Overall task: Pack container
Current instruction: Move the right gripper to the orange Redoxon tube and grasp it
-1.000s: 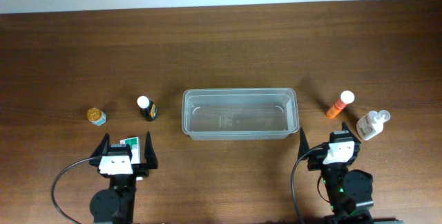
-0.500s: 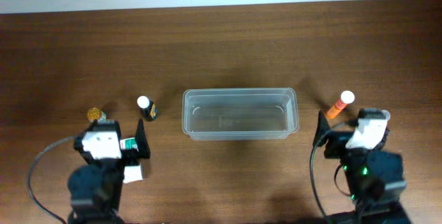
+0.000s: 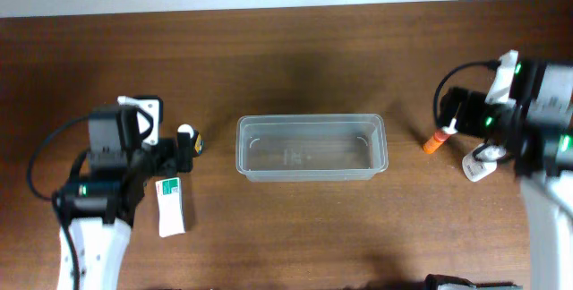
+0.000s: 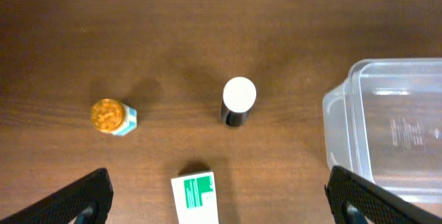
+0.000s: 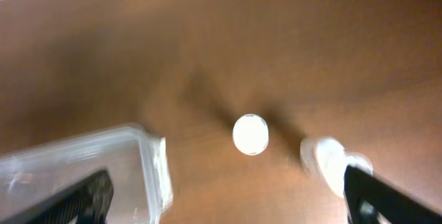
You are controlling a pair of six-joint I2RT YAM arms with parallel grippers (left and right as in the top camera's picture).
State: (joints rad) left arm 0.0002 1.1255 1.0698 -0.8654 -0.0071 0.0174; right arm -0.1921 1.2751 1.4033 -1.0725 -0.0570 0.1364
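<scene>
now both arms up from near edge: left gripper (image 4: pixel 219 191) spread above white-capped dark bottle (image 4: pixel 239 99), right gripper (image 5: pixel 228 193) spread above orange bottle (image 3: pixel 440 136). container (image 3: pixel 311 148) centre, empty; first picks likely next.

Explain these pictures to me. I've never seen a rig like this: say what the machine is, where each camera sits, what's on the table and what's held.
This is a robot with two arms at a wooden table. One picture looks down from above. The other two come from a camera on each wrist, so the dark shapes in their lower corners are that arm's own fingers. In the middle sits an empty clear container. By the left end effector are a dark bottle with a white cap, a gold-lidded jar and a green-and-white box. By the right end effector are an orange tube and a whitish bottle. Both end effectors are open and hold nothing.
</scene>
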